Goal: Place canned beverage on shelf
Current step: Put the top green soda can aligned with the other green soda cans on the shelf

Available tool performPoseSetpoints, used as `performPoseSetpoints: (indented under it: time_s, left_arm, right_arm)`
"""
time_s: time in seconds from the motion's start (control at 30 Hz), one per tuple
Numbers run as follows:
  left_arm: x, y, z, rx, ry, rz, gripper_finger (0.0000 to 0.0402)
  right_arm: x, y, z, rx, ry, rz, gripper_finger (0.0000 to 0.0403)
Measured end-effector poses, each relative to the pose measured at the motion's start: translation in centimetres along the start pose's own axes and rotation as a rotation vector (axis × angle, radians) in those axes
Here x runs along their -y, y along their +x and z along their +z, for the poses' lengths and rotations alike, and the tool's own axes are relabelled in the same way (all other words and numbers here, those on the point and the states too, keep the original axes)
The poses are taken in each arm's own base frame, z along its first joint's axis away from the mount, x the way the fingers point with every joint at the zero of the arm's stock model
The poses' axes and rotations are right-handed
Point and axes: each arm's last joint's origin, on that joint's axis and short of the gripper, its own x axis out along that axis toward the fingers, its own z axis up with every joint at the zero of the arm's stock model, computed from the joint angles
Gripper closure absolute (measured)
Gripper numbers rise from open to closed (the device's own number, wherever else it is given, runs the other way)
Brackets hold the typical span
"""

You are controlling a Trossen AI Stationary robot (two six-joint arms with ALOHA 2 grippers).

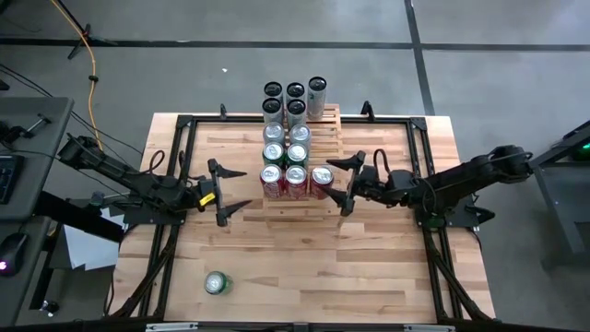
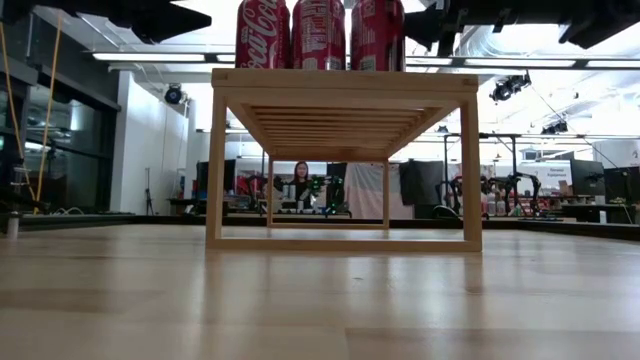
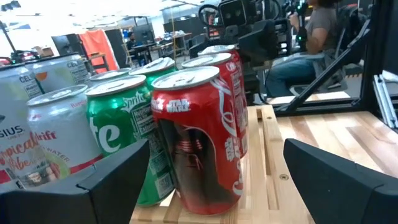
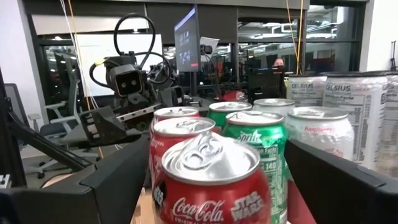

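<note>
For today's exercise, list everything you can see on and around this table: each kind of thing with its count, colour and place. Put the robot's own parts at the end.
Shelf: one, pale wood slats, far middle of the table.
Red cans: three, front row of the shelf.
Green cans: two, second row.
Silver and white cans: two, third row.
Tall cans: five as far as the high view shows, dark tops, back of the shelf.
Loose can: one, green, alone on the near left tabletop.
People: at least two, one in the room behind, one seated off to the right.
Left pincer: open, left of the red cans, empty.
Right pincer: open, right of the red cans, empty.
</note>
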Motion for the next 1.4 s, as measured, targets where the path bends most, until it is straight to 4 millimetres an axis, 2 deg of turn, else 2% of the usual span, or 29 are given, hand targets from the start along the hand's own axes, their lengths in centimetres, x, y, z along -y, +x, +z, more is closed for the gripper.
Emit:
performPoseSetpoints:
  time_s: [0.47,0.67,1.0,1.27,1.4]
  left_arm:
    - [-0.6,-0.7,0.4,0.016,-0.054,0.003,0.0039]
    - [-0.7,-0.9,0.3,0.006,-0.057,0.001,0.0039]
    - [-0.7,-0.9,0.2,-0.006,-0.054,0.000,0.0039]
    - [-0.7,-0.9,0.0,-0.022,-0.043,-0.003,0.0039]
    - [-0.7,-0.9,-0.1,-0.032,-0.038,0.022,0.0039]
  right_arm:
    - [1.3,-2.7,3.8,0.004,0.002,-0.001,0.0043]
    - [2.0,-4.1,4.2,-0.084,-0.020,-0.030,0.0043]
    - [2.6,-5.0,2.2,-0.281,-0.031,-0.145,0.0043]
    - [3.7,-6.8,-2.0,-0.361,-0.023,-0.332,0.0043]
    - [4.2,-7.5,-3.3,-0.350,0.023,-0.459,0.0043]
